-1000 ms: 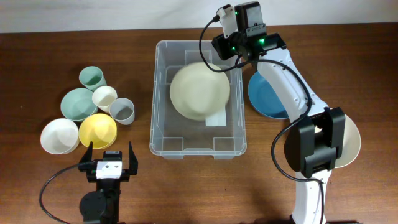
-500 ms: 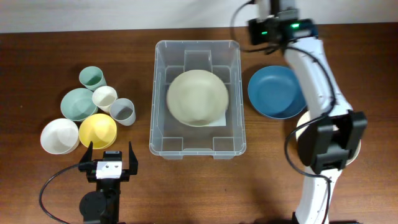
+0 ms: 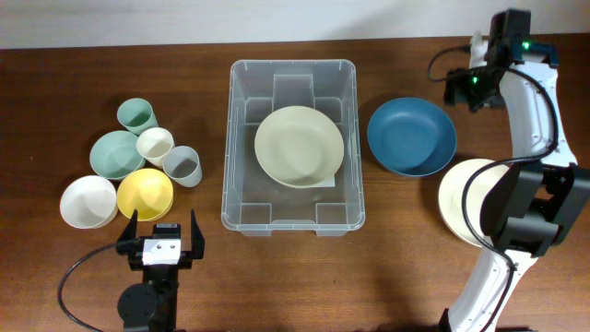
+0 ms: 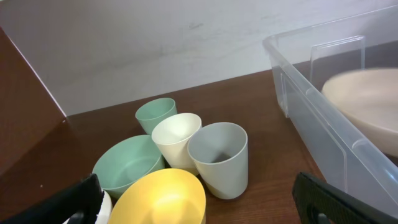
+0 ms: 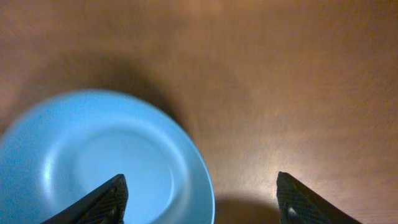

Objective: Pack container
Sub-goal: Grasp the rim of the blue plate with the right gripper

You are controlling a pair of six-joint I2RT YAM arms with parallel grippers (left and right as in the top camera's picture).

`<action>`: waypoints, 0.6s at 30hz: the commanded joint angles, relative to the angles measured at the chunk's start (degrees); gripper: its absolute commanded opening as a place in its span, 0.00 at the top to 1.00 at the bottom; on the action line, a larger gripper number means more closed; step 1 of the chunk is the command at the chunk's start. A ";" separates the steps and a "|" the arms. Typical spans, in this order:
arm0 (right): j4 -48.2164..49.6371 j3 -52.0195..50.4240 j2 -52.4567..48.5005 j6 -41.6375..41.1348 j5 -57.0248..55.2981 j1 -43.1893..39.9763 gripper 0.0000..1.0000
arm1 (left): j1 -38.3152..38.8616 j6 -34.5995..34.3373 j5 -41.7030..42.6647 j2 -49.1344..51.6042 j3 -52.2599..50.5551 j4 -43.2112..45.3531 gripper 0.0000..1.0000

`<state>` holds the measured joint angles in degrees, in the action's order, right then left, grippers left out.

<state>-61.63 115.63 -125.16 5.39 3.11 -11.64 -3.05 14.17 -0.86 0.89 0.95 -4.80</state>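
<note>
The clear plastic container (image 3: 236, 189) stands mid-table with a cream plate (image 3: 300, 146) lying flat inside. A blue plate (image 3: 411, 136) sits on the table just right of it. My right gripper (image 3: 458, 90) hovers open and empty over the table beyond the blue plate's far right edge. In the right wrist view the open fingers (image 5: 199, 202) frame the blue plate's rim (image 5: 93, 162). My left gripper (image 3: 162, 242) is open and empty at the front left. In the left wrist view its fingers (image 4: 199, 208) face the bowls, with the container (image 4: 298, 81) at the right.
At the left are a yellow bowl (image 3: 145, 193), a white bowl (image 3: 88, 201), a green bowl (image 3: 116, 153), and green (image 3: 136, 115), cream (image 3: 155, 145) and grey (image 3: 182, 165) cups. Another cream plate (image 3: 468, 198) lies at the right, partly under my right arm.
My right gripper has let go of the cream plate and moved out of the container to the back right. The plate now lies flat in the bin. The left arm has not moved.
</note>
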 commanded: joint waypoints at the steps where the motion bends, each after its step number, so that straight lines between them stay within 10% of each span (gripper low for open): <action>1: -0.57 -3.91 -1.70 1.90 1.77 -0.02 0.26 | 0.17 0.90 -0.39 -0.48 -0.42 0.09 0.01; 10: 5.11 -16.98 -1.70 4.26 1.75 -0.02 0.25 | 0.17 0.92 -0.39 -0.48 -0.42 0.09 0.01; 18: 15.04 -24.11 -1.70 4.22 1.77 -0.02 0.53 | 0.17 0.92 -0.39 -0.48 -0.42 0.11 0.01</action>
<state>-47.75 93.01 -125.95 9.74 4.14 -11.75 -3.05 14.17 -0.86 0.89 0.95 -4.80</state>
